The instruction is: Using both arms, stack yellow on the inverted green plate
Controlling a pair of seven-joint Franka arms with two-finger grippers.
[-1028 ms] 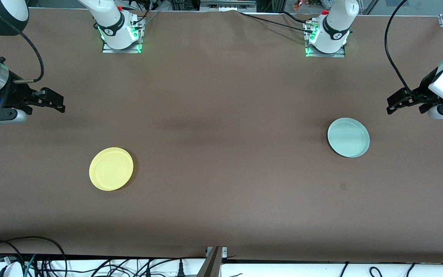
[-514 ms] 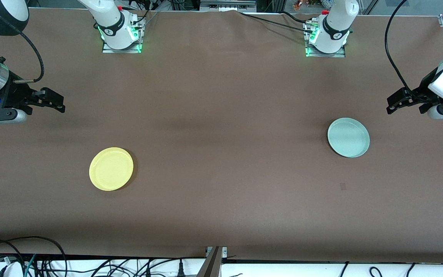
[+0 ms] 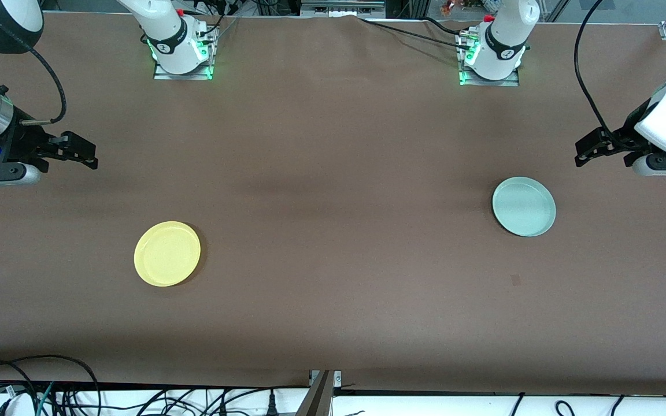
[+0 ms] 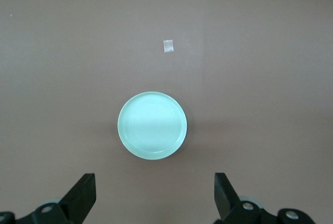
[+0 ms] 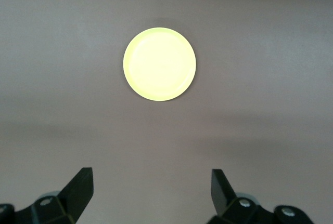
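Observation:
The yellow plate (image 3: 167, 253) lies flat on the brown table toward the right arm's end, and the right wrist view shows it too (image 5: 159, 64). Toward the left arm's end lies the pale green plate (image 3: 524, 206), seen from above in the left wrist view (image 4: 152, 124). My right gripper (image 3: 87, 156) hangs open and empty over bare table beside the yellow plate's end; its fingertips (image 5: 83, 178) stand wide apart. My left gripper (image 3: 584, 151) hangs open and empty over the table beside the green plate, with black fingertips (image 4: 87, 182) spread wide.
A small pale mark (image 3: 515, 280) sits on the cloth nearer the front camera than the green plate. Both arm bases (image 3: 182, 55) (image 3: 489, 60) stand along the edge farthest from the front camera. Loose cables (image 3: 50, 393) lie past the table's front edge.
The left gripper has drifted slightly toward the bases' edge of the table. The right arm and both plates have not moved.

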